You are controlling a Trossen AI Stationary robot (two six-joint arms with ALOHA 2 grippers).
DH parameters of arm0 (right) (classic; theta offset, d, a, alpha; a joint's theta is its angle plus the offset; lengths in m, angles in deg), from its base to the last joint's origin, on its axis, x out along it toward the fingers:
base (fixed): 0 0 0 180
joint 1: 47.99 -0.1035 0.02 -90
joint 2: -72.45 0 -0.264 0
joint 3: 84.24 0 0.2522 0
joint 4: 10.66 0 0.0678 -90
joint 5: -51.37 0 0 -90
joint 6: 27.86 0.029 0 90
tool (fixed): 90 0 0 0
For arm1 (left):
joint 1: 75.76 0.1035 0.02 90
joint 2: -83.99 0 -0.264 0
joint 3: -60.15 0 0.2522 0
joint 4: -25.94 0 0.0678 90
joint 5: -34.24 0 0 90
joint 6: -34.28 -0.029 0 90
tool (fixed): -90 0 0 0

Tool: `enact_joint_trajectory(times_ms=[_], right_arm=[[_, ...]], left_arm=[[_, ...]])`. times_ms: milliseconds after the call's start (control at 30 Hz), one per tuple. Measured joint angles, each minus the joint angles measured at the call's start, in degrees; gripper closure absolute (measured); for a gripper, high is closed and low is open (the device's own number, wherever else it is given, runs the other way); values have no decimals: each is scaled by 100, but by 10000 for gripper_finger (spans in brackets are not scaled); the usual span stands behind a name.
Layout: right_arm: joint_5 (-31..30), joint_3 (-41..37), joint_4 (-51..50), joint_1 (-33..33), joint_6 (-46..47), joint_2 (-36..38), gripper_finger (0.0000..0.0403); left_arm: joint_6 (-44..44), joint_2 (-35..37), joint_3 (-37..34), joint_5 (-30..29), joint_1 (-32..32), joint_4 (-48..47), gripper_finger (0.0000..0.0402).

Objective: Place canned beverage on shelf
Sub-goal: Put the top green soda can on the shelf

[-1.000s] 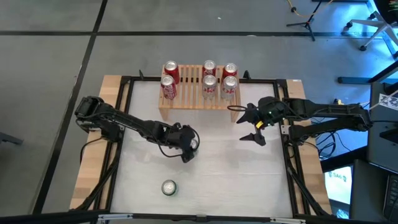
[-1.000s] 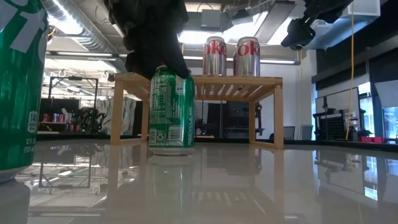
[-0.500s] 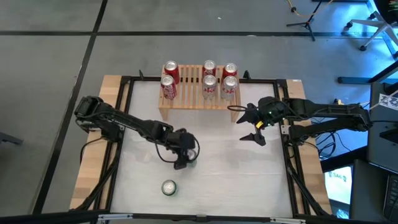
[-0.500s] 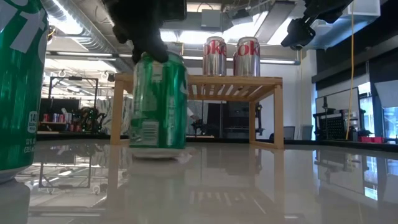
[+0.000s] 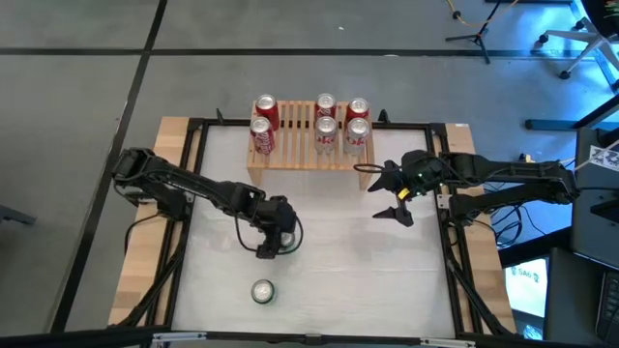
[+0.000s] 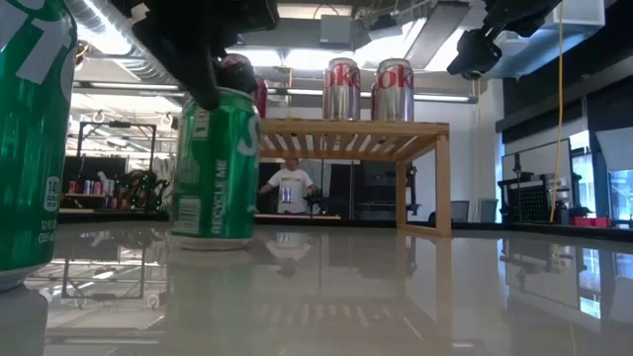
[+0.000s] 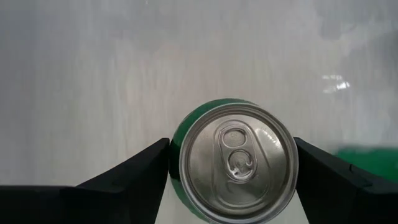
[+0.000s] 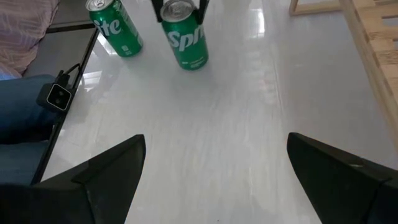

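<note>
The left gripper (image 5: 268, 244) pinched a Sprite can (image 7: 235, 160) from above, well before the shelf (image 5: 300, 155); right gripper (image 5: 395, 193) waited spread beside it.

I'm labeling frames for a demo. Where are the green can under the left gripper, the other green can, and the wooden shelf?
Green can under the left gripper (image 7: 237, 163): left wrist view, on its lid.
Other green can (image 5: 262, 291): high view, on its top.
Wooden shelf (image 6: 348, 143): low view, on its slats.

Six cans (image 5: 326, 124) crowd the shelf (image 5: 300, 155), leaving one free gap front-row between the left can (image 5: 261, 136) and the middle pair.
</note>
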Motion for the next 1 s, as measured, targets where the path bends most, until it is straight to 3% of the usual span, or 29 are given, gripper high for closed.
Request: enact_joint_trajectory(times_ms=[300,1000], right_arm=[[-1,0,0,1,1,0,17],[-1,0,0,0,2,0,17]], left_arm=[[-829,7,5,315,88,-185,121],[-828,-14,-12,260,88,29,107]])
